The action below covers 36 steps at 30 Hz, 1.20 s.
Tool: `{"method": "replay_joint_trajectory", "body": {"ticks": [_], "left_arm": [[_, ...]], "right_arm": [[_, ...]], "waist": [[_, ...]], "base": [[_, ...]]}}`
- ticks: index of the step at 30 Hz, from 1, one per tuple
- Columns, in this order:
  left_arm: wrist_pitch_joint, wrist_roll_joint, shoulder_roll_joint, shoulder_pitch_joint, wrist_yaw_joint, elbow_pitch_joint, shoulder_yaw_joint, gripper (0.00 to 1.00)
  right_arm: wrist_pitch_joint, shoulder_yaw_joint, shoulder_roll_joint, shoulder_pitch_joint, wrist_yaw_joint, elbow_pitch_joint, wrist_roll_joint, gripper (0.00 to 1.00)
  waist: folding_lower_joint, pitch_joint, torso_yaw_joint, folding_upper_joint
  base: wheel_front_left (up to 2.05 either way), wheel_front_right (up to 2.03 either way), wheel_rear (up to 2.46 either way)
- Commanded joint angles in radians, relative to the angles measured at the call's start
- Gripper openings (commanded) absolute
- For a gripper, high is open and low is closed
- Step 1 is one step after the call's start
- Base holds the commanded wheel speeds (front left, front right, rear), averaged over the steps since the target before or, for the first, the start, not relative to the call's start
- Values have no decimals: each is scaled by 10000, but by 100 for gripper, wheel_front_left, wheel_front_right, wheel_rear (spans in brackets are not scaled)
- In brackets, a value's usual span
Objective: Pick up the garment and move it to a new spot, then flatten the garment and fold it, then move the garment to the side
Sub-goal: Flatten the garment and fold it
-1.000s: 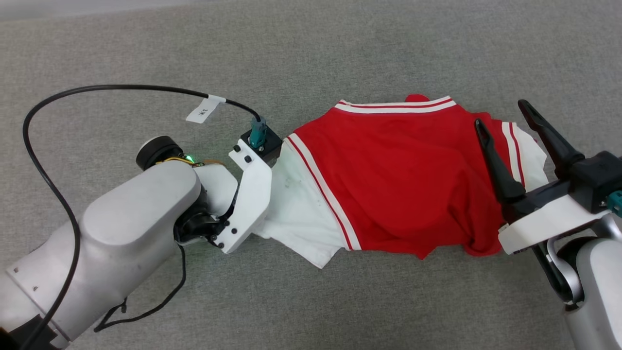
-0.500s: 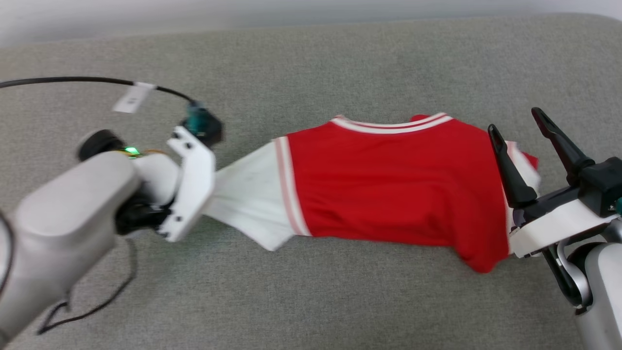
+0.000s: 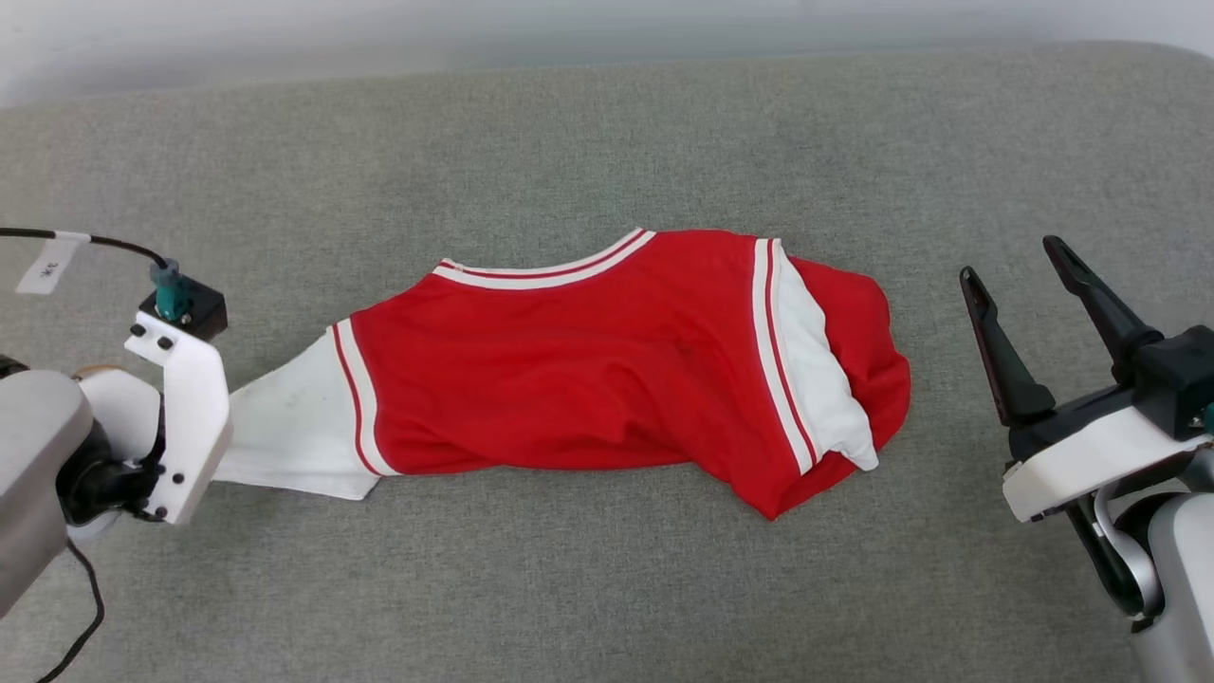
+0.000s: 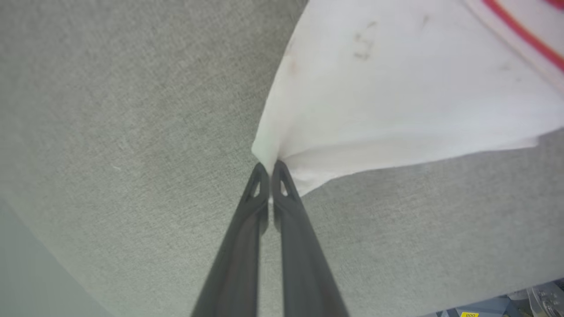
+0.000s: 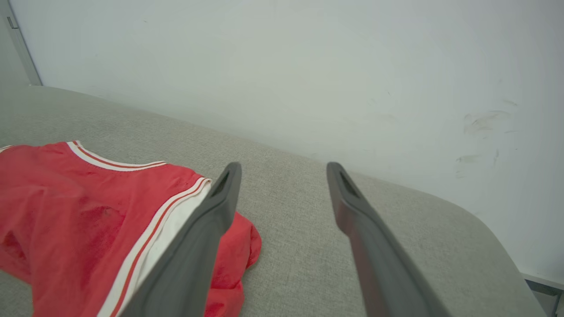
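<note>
Grey upholstery (image 3: 607,588) bears our crumpled garment (image 3: 569,379); flattening and folding remain. Our left gripper (image 4: 269,169) pinches its sleeve (image 4: 396,101); the right gripper (image 3: 1010,259) gapes empty.

Grey woven fabric surface (image 3: 607,588), rounded at far corner; pale scuffed wall (image 5: 308,66) right behind it; grey metal part (image 4: 544,296) with yellow label (image 4: 469,314) past surface's edge

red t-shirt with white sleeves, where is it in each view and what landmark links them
Head view: the red T-shirt with white sleeves lies mid-picture.
Left wrist view: its white sleeve upper right, pinched by the left tool.
Right wrist view: the shirt lower left.
Shared landmark: the grey fabric surface beneath it.
</note>
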<state>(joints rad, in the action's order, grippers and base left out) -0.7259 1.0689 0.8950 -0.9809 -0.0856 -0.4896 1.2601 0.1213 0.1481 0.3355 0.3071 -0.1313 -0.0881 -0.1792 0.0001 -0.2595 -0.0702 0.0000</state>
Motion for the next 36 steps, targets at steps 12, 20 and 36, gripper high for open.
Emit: {"method": "replay_joint_trajectory", "body": {"ticks": [12, 20, 36], "left_arm": [[1389, -593, -1051, -1947, -6, 573, -919, 100], [534, -1036, -2134, -3378, -284, 877, -545, 100], [-1828, -1459, -3084, -3178, -432, 898, 211, 100]], "right_arm": [[-108, -187, -90, -281, 10, 192, -2, 100], [-105, -138, -140, 28, 10, 636, 127, 100], [160, 164, -501, 836, 10, 660, 389, 100]], "waist": [[-1, 236, -122, 0], [-1, -429, -466, 0], [-1, -2230, -1180, 0]], "base": [[0, 0, 0], [0, 0, 0], [0, 0, 0]]}}
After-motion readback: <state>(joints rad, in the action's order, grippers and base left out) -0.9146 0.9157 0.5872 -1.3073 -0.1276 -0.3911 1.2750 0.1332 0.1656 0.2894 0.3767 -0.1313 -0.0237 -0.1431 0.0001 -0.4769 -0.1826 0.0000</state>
